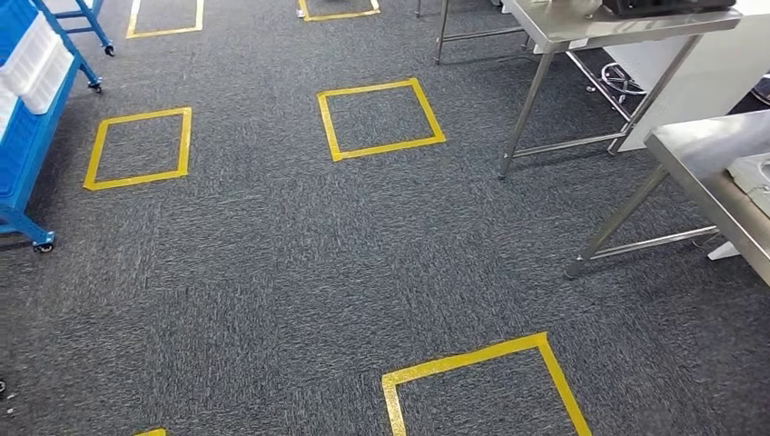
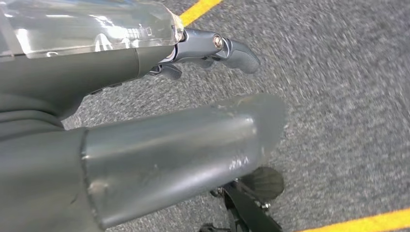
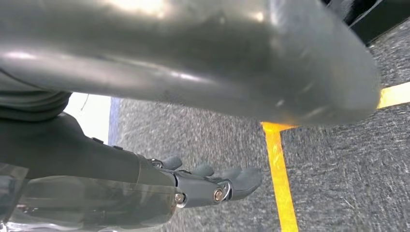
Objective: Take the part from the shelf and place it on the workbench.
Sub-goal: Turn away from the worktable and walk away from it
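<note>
Both hang empty: left robot hand (image 2: 193, 96) and right robot hand (image 3: 203, 145), fingers loosely extended. Transit step; next, approach blue shelf (image 1: 27, 118).

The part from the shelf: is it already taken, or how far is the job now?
Nothing looks done yet. Both hands are empty: the left robot hand and right robot hand hang over grey carpet with yellow tape. The blue shelf stands at the far left, the steel workbench at the right. Taking the part and placing it both remain.
</note>
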{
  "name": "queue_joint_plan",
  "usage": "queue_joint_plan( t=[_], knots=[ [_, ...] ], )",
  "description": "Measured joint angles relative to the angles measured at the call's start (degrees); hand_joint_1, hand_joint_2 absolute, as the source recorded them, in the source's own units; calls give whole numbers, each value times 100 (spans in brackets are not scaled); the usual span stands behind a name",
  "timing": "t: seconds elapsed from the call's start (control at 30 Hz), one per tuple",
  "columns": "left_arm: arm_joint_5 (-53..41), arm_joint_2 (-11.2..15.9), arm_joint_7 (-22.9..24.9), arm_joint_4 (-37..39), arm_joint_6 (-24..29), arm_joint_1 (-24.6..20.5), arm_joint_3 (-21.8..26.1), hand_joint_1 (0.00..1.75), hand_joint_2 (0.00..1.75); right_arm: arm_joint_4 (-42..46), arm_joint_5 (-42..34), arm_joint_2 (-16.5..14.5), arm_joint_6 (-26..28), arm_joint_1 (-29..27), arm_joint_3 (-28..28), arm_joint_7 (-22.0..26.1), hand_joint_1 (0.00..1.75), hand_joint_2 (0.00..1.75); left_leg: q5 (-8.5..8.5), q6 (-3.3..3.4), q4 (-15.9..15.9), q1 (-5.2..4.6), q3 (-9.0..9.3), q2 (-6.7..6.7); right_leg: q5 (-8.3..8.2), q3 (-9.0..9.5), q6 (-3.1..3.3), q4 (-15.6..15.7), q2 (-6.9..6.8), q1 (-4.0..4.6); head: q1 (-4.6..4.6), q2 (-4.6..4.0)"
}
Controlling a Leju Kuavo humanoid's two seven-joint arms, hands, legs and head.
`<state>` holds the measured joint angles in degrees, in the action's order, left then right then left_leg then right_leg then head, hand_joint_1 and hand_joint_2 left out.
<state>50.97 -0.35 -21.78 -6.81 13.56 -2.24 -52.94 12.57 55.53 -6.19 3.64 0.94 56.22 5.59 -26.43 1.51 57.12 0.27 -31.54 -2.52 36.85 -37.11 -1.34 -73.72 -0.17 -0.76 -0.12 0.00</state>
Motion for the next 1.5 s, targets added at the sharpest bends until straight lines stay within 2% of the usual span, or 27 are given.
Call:
queue_joint_plan(
  t=[0.07, 0.13, 0.2, 0.27, 0.33, 0.4, 0.47, 0.5, 0.53, 0.63, 0.67, 0.73, 0.77, 0.83, 0.87, 0.93, 0.97, 1.0, 1.03, 1.07, 1.1, 1.17, 1.23, 1.3, 1.37, 1.43, 1.5],
  knots=[
    [19, 0, -24, 3, -26, 4, 0, 0, 0, 0, 38, 0, 16, -3, 1, 3, 0, 0, -2, -4, 4, -9, 20, -151, -440, 210, 51, 576, 95, 2, 1, 0],
    [60, -3, -48, 4, -51, -4, -1, 0, 0, 0, 62, 1, 36, -5, 1, 11, 0, 0, -10, -33, 23, -25, 14, -289, -772, 502, 108, 1301, 327, 5, -1, 0],
    [96, -4, -59, 7, -68, -7, -2, 0, 0, 0, 85, -1, 48, 4, 1, 19, 0, 0, -10, -92, 37, -23, -23, -401, -821, 599, 141, 1566, 421, 19, -3, 0],
    [112, 0, -60, 21, -77, 18, -3, 0, 0, 0, 108, -8, 51, 26, 1, 22, 0, 0, -5, -157, 39, -2, -54, -482, -837, 613, 183, 1600, 304, 19, -5, 0],
    [124, 3, -59, 37, -87, 34, -4, 0, 0, 0, 124, -21, 51, 31, 0, 24, 0, 0, -135, -204, 226, -7, -140, -294, -862, 649, 255, 1661, 166, 2, -26, 0],
    [153, 7, -57, 42, -95, 15, -5, 0, 0, 0, 135, -28, 51, 10, 1, 26, 0, 0, -494, -247, 844, -3, -420, 32, -863, 673, 308, 1694, 6, 9, -59, 0],
    [178, 11, -54, 43, -97, 1, -7, 0, 0, 0, 139, -27, 51, -5, 2, 26, 0, 0, -798, -296, 1543, 28, -750, 162, -848, 678, 323, 1688, -150, 26, -74, 0],
    [182, 13, -53, 43, -98, 7, -7, 0, 0, 0, 140, -27, 50, -4, 2, 26, 0, 0, -801, -317, 1666, 47, -805, 188, -838, 681, 320, 1684, -223, 30, -74, 0],
    [184, 13, -50, 43, -99, 15, -7, 0, 0, 0, 141, -27, 48, 0, 2, 26, 0, 0, -696, -333, 1562, 66, -746, 214, -826, 689, 310, 1678, -290, 31, -75, 0],
    [186, 16, -44, 43, -99, 18, -7, 0, 0, 0, 145, -28, 41, 11, 2, 26, 0, 0, -182, -340, 501, 89, -180, 462, -766, 740, 240, 1649, -473, 39, -78, 0],
    [189, 16, -43, 43, -99, 11, -8, 0, 0, 0, 148, -27, 39, 13, 2, 26, 0, 0, -104, -315, 254, 79, -53, 546, -746, 755, 208, 1639, -521, 49, -70, 0],
    [196, 16, -42, 44, -99, 9, -10, 0, 0, 0, 159, -26, 38, 32, 2, 30, 0, 0, -91, -246, 103, 42, -7, 592, -723, 785, 142, 1637, -609, 66, -55, 0],
    [200, 16, -42, 45, -99, 15, -12, 0, 0, 0, 164, -26, 37, 51, 1, 33, 0, 0, -82, -203, 88, 36, -20, 528, -718, 801, 111, 1645, -647, 57, -48, 0],
    [205, 16, -43, 49, -99, 21, -20, 0, 0, 0, 173, -27, 34, 66, 1, 40, 0, 0, -47, -120, 38, 45, -6, 421, -616, 783, 43, 1548, -502, 24, -37, 0],
    [212, 16, -44, 50, -99, 14, -27, 0, 0, -1, 181, -28, 31, 62, 0, 44, 0, 0, -24, -78, 14, 55, 2, 364, -473, 696, 22, 1347, -353, 11, -28, 0],
    [230, 15, -44, 51, -99, -3, -44, 0, 0, -2, 198, -33, 24, 33, 0, 46, 0, 0, -2, -32, 2, 47, -7, 246, -89, 352, 17, 635, -80, 3, -12, 0],
    [242, 16, -44, 51, -99, -8, -50, 0, 0, -2, 207, -34, 21, 22, 0, 46, 0, 0, 2, -22, 4, 34, -14, 174, 52, 161, 25, 262, -35, 4, -9, 0],
    [254, 16, -44, 52, -99, -6, -55, 0, 0, -2, 215, -35, 21, 13, 0, 46, 0, 0, 2, -19, 5, 20, -13, 97, 77, 33, 40, 41, -15, 7, -9, 0],
    [267, 16, -44, 54, -99, -1, -59, 0, 0, -2, 220, -34, 21, 8, 0, 46, 0, 0, 2, -17, 6, 6, -5, 15, -13, -6, 63, 18, 2, 13, -9, 0],
    [277, 15, -44, 55, -99, 2, -67, 0, 0, -2, 225, -34, 22, 7, 0, 46, 0, 0, 1, -16, 7, -3, 9, -68, -218, 65, 99, 235, 33, 28, -9, 0],
    [284, 13, -44, 56, -99, 4, -77, 0, 0, -2, 227, -33, 22, 5, 1, 46, 0, 0, -1, -18, 7, -9, 26, -147, -476, 211, 143, 606, 97, 46, -10, 0],
    [287, -3, -47, 56, -99, -6, -101, 0, 0, -2, 236, -22, 22, 3, 2, 46, 0, 0, -6, -36, 10, -9, 37, -289, -814, 518, 234, 1335, 337, 76, -15, 0],
    [289, -17, -51, 56, -99, -12, -122, 0, 0, -2, 243, -11, 21, 10, 2, 47, 0, 0, 2, -89, 8, 16, 11, -407, -859, 630, 276, 1609, 454, 95, -6, 0],
    [289, -17, -53, 56, -96, 7, -135, 0, 0, -2, 243, -5, 15, 31, 2, 48, 0, 0, 14, -153, -2, 32, -21, -484, -883, 654, 293, 1682, 347, 88, 6, 0],
    [286, -22, -52, 56, -85, 18, -144, 0, 0, -2, 243, -1, -2, 34, 3, 49, 0, 0, -100, -199, 159, 11, -101, -269, -923, 727, 319, 1804, 204, 58, -11, 0],
    [281, -29, -47, 56, -68, -5, -152, 0, 0, -2, 243, 2, -14, 8, 7, 49, 0, 0, -433, -242, 746, 12, -384, 60, -931, 780, 339, 1869, 35, 56, -36, 0],
    [283, -32, -42, 56, -48, -18, -166, 0, 0, -2, 243, 6, -22, -10, 15, 48, 0, 0, -702, -300, 1437, 54, -734, 167, -906, 784, 340, 1854, -132, 60, -49, 0]
  ],
)
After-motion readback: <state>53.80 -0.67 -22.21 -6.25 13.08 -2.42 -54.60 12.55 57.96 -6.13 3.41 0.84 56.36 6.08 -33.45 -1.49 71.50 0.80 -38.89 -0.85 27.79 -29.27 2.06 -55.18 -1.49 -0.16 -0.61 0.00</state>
